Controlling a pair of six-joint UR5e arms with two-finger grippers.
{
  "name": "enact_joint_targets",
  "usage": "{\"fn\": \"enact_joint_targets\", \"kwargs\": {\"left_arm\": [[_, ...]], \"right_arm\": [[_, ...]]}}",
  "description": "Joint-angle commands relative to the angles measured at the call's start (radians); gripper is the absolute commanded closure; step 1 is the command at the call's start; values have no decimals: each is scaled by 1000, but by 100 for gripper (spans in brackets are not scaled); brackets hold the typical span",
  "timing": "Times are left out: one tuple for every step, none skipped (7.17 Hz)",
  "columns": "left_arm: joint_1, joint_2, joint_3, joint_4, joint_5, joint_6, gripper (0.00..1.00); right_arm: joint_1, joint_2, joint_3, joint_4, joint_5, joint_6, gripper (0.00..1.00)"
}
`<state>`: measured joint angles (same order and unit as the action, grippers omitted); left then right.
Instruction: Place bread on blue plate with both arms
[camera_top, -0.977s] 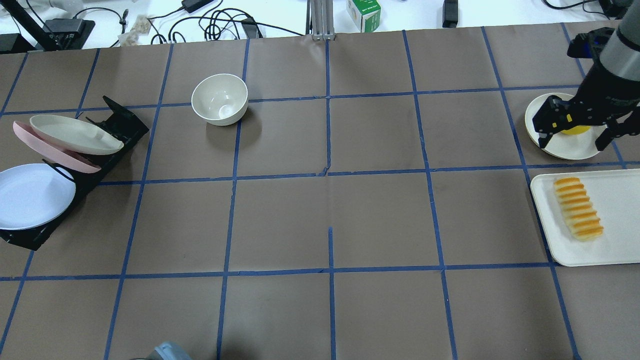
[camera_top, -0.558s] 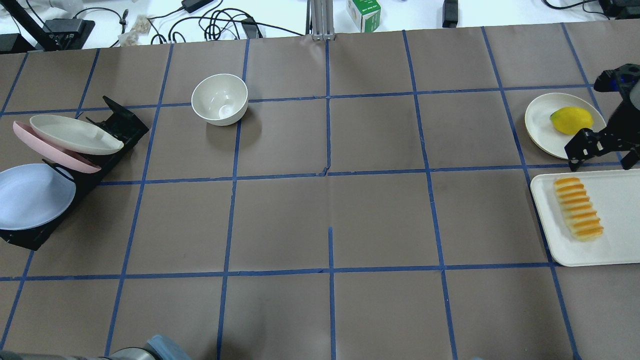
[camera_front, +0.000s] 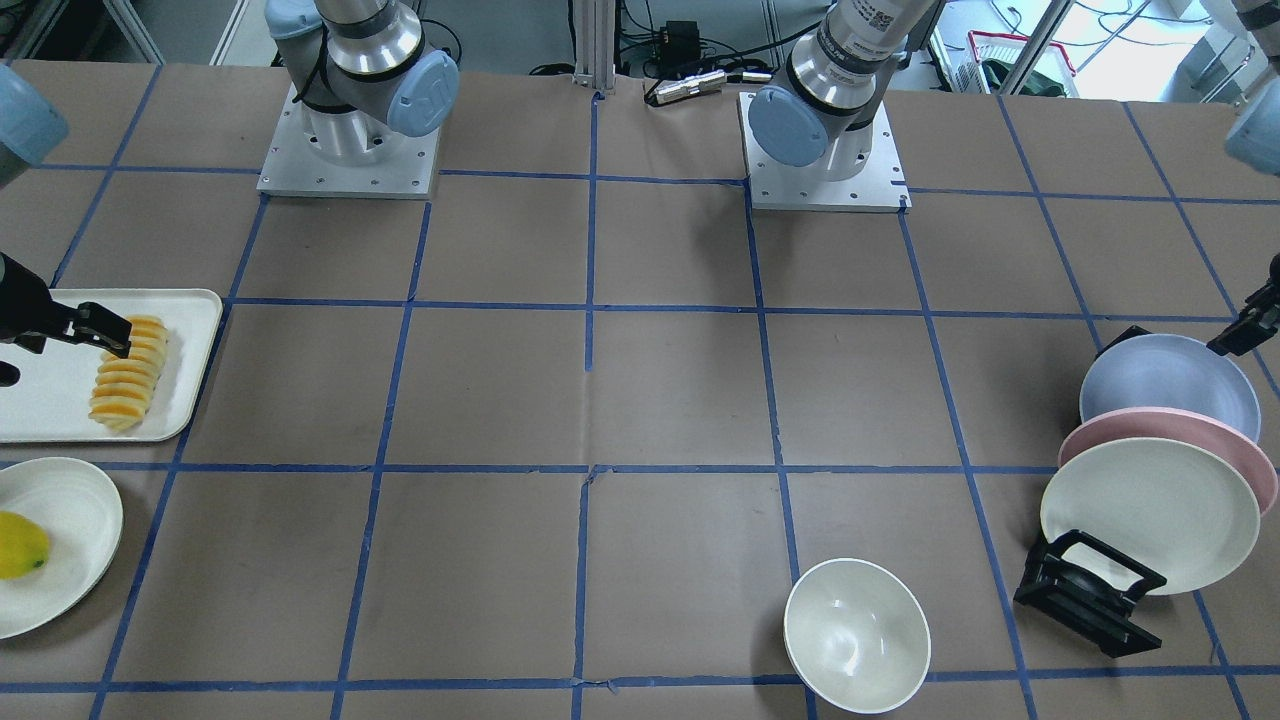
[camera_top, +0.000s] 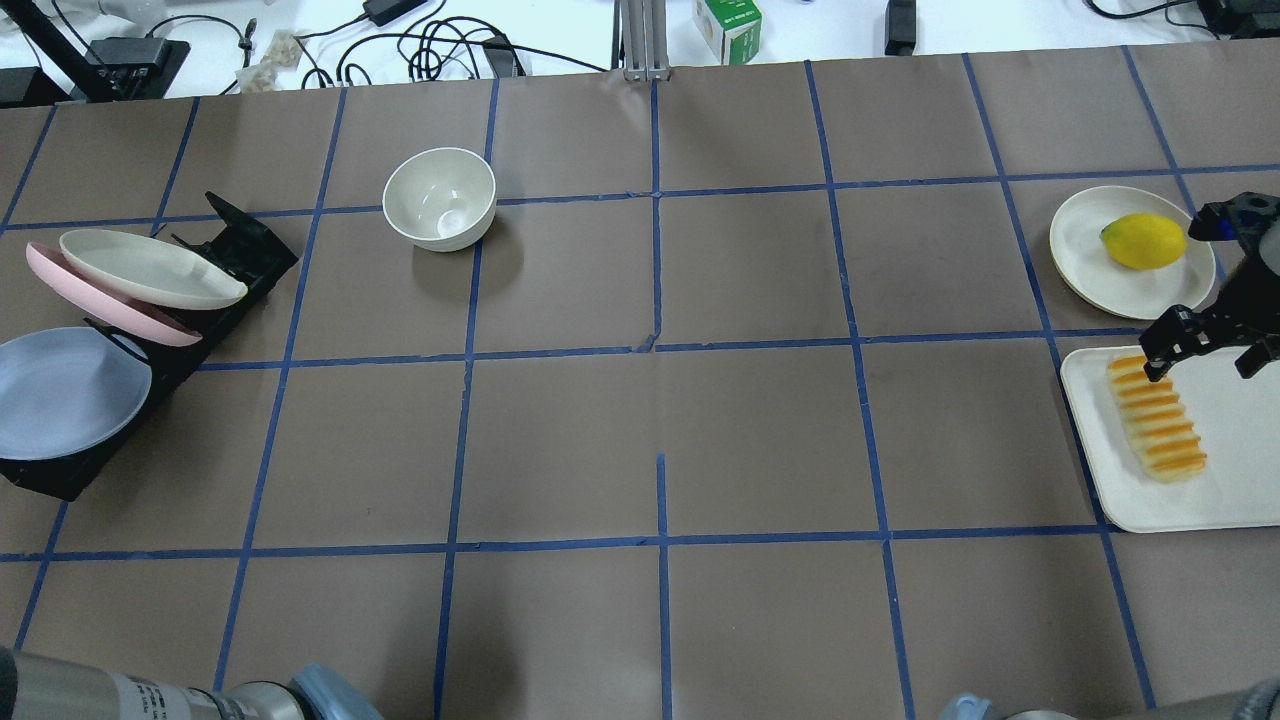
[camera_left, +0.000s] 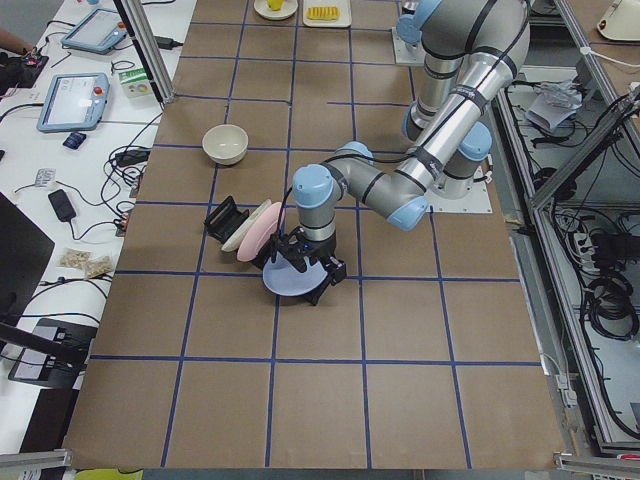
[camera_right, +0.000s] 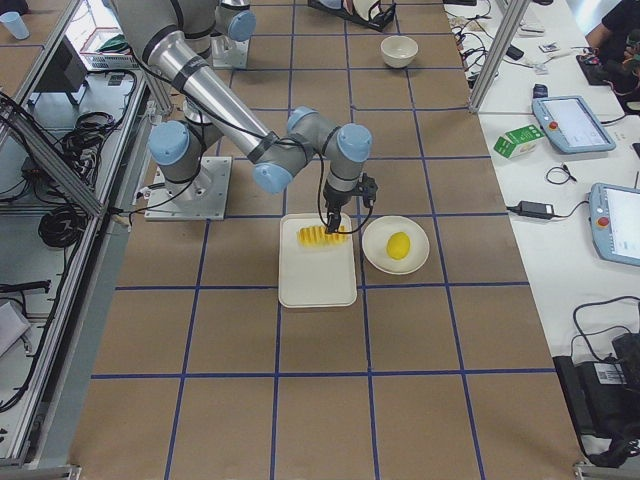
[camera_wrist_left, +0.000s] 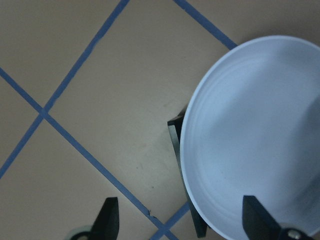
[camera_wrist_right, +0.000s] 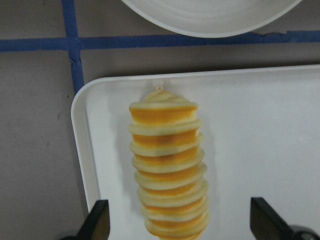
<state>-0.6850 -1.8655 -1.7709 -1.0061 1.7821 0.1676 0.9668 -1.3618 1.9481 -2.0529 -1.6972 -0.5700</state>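
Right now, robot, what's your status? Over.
Both open: right pincer over bread on tray, left pincer at blue plate in rack. Nothing blocking.

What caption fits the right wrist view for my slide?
Open right gripper poised above the bread, which lies on a white tray.

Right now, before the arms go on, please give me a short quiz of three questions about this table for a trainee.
1. True or false: the bread already lies on the blue plate.
2. What lies on the cream plate beside the white tray? A. a yellow fruit B. a bowl C. a spoon
3. Fill in: the right hand, over the bread's end, is ____ (open or shut).
Key: 1 false, it lies on the white tray. 2 A. 3 open.
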Motion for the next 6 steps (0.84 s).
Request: {"fn": "enact_joint_targets", "kwargs": {"left_arm": [[-1, -47, 1, 52, 2, -2, 10], [-2, -63, 4, 55, 0, -2, 11], [-2, -70, 13, 54, -13, -2, 32], [-2, -78, 14, 54, -15, -2, 36], [-2, -83, 14, 54, -15, -2, 43], [-2, -83, 16, 55, -16, -2, 64]], "right_arm": [[-3, 64, 20, -88, -1, 1, 0], [-3, 87, 23, -92, -1, 8, 0], [-3, 104, 31, -93, -1, 13, 0], [-3, 116, 37, -96, -1, 13, 0], [-3, 130, 37, -96, -1, 13, 0], [-3, 142, 35, -96, -1, 13, 4]]}}
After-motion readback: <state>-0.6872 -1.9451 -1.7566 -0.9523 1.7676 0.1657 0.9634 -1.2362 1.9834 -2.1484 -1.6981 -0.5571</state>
